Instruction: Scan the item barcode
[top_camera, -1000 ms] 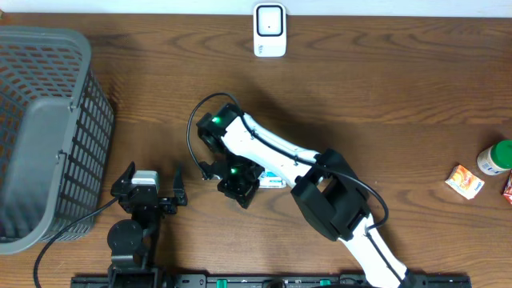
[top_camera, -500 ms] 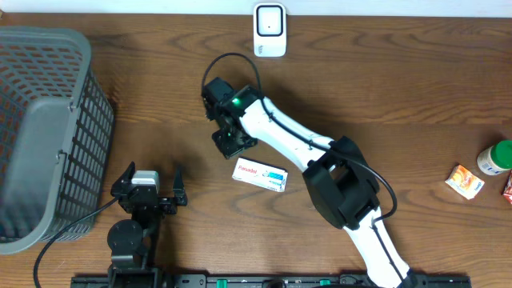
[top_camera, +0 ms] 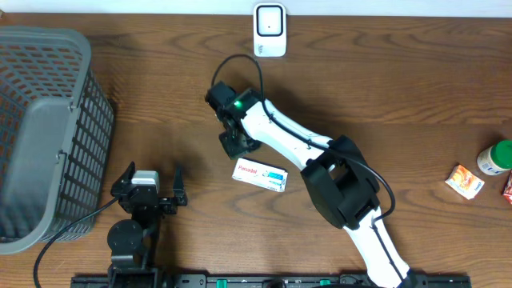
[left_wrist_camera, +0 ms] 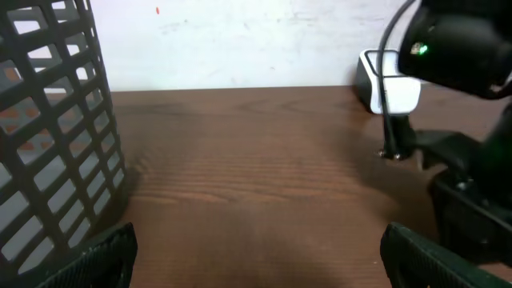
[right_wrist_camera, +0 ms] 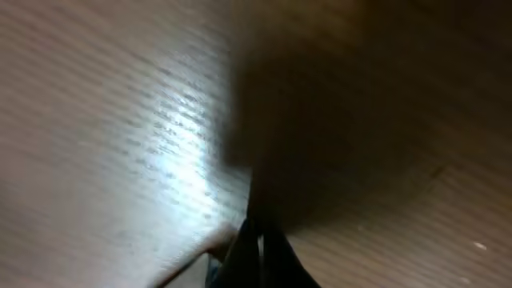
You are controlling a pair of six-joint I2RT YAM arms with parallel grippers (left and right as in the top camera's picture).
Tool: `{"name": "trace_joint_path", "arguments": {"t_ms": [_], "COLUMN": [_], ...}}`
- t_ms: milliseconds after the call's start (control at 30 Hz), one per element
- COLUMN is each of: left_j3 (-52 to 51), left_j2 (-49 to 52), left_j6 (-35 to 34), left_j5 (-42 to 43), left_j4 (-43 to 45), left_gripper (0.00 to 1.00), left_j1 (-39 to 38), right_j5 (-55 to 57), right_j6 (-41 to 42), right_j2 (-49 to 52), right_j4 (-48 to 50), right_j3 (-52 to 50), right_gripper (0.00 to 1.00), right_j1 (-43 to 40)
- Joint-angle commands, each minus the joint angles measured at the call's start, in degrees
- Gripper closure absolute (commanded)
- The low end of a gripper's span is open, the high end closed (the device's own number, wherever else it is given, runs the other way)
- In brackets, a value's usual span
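box point(top_camera: 260, 176) was found unheld, well short of scanner point(top_camera: 270, 30) | right gripper point(top_camera: 238, 146) was closed tight, empty, just beside box | scan was judged outstanding

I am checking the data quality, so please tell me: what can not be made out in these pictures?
- Barcode on the small white cardboard box: print too small, overhead view.
- Right wrist view: motion blur hides everything but the shut right gripper.
- The green-capped white bottle: cut by the overhead right edge.

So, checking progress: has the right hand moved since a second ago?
Yes. The right hand left the white box and shifted toward the scanner at the far edge.
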Motion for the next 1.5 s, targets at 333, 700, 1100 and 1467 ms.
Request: {"name": "trace_joint_path", "arguments": {"t_ms": [333, 700, 1100, 1467], "left_j3": [-0.5, -0.5, -0.5, -0.5], "left_j2": [0.0, 0.0, 0.0, 0.0], "left_j6": [-0.3, -0.3, -0.3, -0.3], "left_j5": [0.9, 0.9, 0.9, 0.9], "left_j4": [-2.4, -2.4, -2.4, -2.4], "left_gripper": [0.04, 0.04, 0.04, 0.04], "left_j1": [-0.1, -0.1, -0.1, -0.1], "right_j5": [-28.0, -10.4, 18.3, 6.5], "right_j6": [-23.4, -30.8, -9.2, 2.4], "right_j2": [1.4, 1.4, 0.6, -13.3], "right_j4": [-4.1, -26.3, -24.3, -23.0], "right_j3": [-5.1, -5.1, -5.0, -0.9], "right_gripper": [0.99, 0.99, 0.99, 0.99], "right_j1": [-0.4, -0.4, -0.8, -1.2]}}
